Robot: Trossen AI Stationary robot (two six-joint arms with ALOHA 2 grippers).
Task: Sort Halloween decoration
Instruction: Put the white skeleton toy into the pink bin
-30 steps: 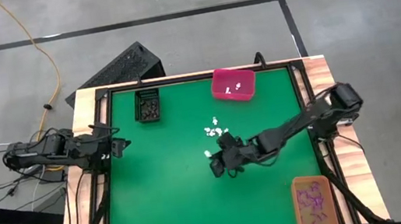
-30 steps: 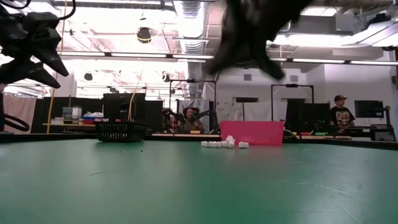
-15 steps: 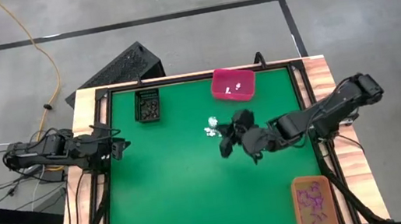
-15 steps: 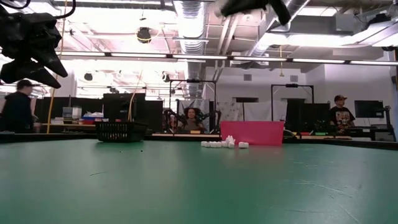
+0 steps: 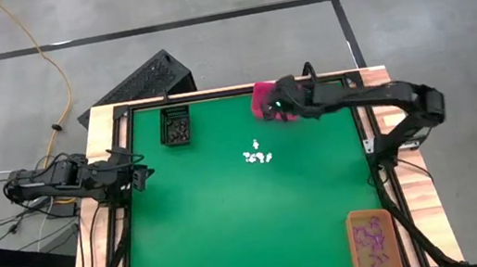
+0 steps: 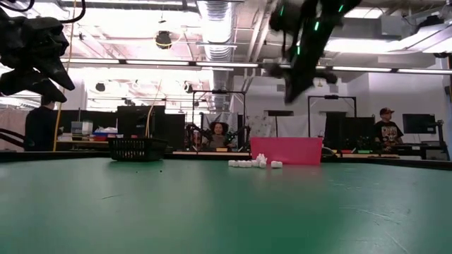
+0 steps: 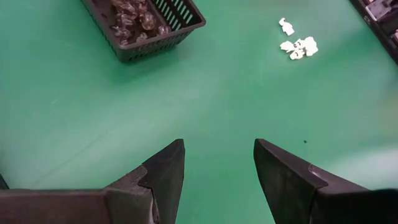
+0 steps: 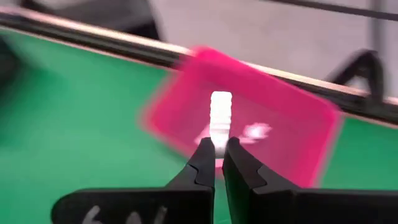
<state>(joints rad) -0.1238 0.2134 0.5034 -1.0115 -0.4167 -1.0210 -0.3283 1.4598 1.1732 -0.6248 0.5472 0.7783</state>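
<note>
right end effector [image 8: 218,155] pinching a white trinket [image 8: 221,115], pink bin [image 8: 298,134] right below it; left end effector [image 7: 217,163] open, parked off to the side

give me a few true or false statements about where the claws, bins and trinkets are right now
1. The right claw is shut on a white trinket above the pink bin. True.
2. The left claw is shut on a black trinket. False: it is open and empty, waiting at the table's left edge.
3. A cluster of white trinkets lies on the green table. True.
4. The orange bin holds white trinkets. False: it holds purple ones.
5. The black bin sits at the table's near right corner. False: it is at the far edge, left of the pink bin.
</note>
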